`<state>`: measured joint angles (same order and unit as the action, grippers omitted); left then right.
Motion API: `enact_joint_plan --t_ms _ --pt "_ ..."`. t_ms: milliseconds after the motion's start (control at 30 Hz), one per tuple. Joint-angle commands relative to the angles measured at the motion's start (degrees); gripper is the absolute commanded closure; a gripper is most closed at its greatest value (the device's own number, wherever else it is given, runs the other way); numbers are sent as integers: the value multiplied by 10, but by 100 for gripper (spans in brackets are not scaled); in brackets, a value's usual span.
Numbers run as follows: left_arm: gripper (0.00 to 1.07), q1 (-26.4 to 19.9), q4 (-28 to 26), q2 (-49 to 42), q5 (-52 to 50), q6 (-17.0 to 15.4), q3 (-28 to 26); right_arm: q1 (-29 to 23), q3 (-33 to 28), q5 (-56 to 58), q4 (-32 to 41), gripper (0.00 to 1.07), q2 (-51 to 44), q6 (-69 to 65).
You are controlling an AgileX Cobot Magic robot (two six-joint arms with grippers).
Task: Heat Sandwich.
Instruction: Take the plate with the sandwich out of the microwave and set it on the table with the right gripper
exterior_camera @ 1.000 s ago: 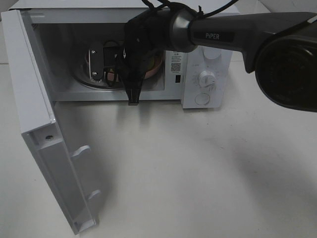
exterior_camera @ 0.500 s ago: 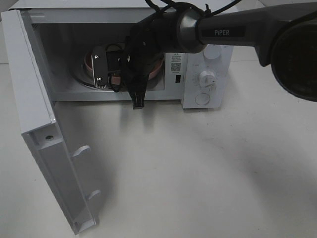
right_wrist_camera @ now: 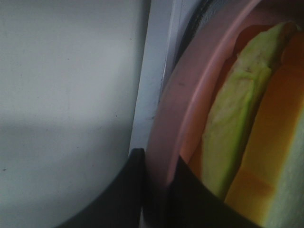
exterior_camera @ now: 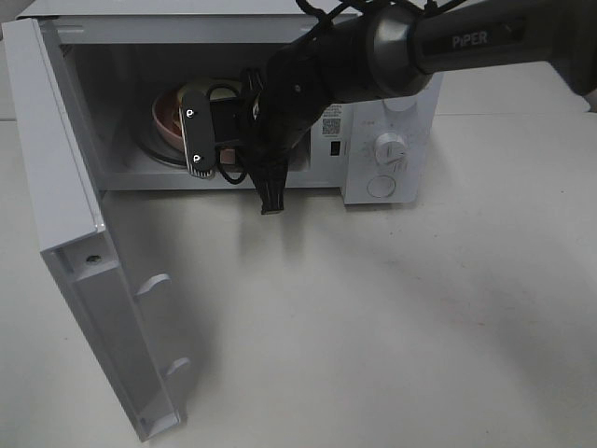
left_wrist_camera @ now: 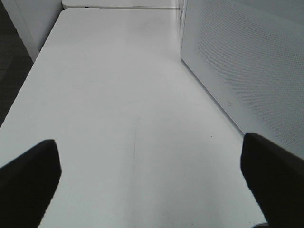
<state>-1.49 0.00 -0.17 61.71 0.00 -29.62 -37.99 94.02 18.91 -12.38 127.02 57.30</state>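
The sandwich (right_wrist_camera: 237, 123), showing pale green filling and orange crust, lies on the pink plate (right_wrist_camera: 190, 90). My right gripper (right_wrist_camera: 156, 187) is shut on the plate's rim, one dark finger on each side of it. In the exterior high view the right gripper (exterior_camera: 201, 140) reaches into the open microwave (exterior_camera: 392, 149). The pink plate (exterior_camera: 166, 117) shows just left of it on the turntable, and the sandwich is hidden by the arm. My left gripper (left_wrist_camera: 152, 190) stands open over the bare white table (left_wrist_camera: 118, 95) with nothing between its fingers.
The microwave door (exterior_camera: 84, 280) hangs wide open on the left, reaching toward the table's front. A white perforated panel (left_wrist_camera: 247, 66) stands close beside the left gripper. The dial (exterior_camera: 389, 149) and a button (exterior_camera: 380, 187) sit on the microwave's right front.
The right arm has swung toward the right and up, and its wrist has shifted slightly right. The pink plate now shows left of the gripper instead of right. The left gripper has not moved.
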Motion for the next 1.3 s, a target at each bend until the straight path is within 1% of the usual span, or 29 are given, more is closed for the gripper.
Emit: enact_joint_plan --t_ms 33,133,200,233,300,367,433,467,567,633,667,700,767,833,900,933,1000,1067,1100,1133,1200,1233,1300 --pt "9 -2 0 -5 -6 0 1 4 -29 -26 -11 107 -36 2" --pt "9 -2 0 -5 -6 0 1 3 -70 -44 -18 107 -66 11" --pt "9 -2 0 -5 -6 0 1 1 -79 -46 -22 107 -75 11" --pt "9 -2 0 -5 -6 0 1 -3 -99 -48 -27 107 -91 11" --pt "9 -2 0 -5 -6 0 1 -5 -118 -58 -26 107 -104 11" --pt "9 -2 0 -5 -6 0 1 -8 -127 -61 -26 107 -111 12" --pt "9 -2 0 -5 -6 0 1 -9 -159 -72 -26 107 -131 13" --pt "9 -2 0 -5 -6 0 1 -9 -159 -72 -26 107 -131 13" --pt "9 -2 0 -5 -6 0 1 -9 -209 -97 -26 107 -165 13" --pt "9 -2 0 -5 -6 0 1 -9 -219 -101 -26 107 -173 13" --pt "9 -2 0 -5 -6 0 1 -9 -231 -104 -26 107 -183 15" --pt "9 -2 0 -5 -6 0 1 -9 -257 -113 -26 107 -202 18" --pt "9 -2 0 -5 -6 0 1 -9 -268 -119 -26 107 -213 19" --pt "9 -2 0 -5 -6 0 1 -9 -303 -134 -26 107 -241 21" --pt "9 -2 0 -5 -6 0 1 -9 -325 -136 -26 107 -261 21" --pt "9 -2 0 -5 -6 0 1 -9 -325 -136 -26 107 -261 21" --pt "9 -2 0 -5 -6 0 1 -9 -358 -139 -26 107 -288 21" --pt "9 -2 0 -5 -6 0 1 -9 -381 -146 -26 107 -307 25" --pt "9 -2 0 -5 -6 0 1 -9 -381 -146 -26 107 -307 25" --pt "9 -2 0 -5 -6 0 1 -10 -399 -147 -27 107 -324 34" --pt "9 -2 0 -5 -6 0 1 -17 -418 -144 -30 107 -340 45" --pt "9 -2 0 -5 -6 0 1 -17 -418 -144 -30 107 -340 45" --pt "9 -2 0 -5 -6 0 1 -25 -447 -142 -44 107 -363 51"
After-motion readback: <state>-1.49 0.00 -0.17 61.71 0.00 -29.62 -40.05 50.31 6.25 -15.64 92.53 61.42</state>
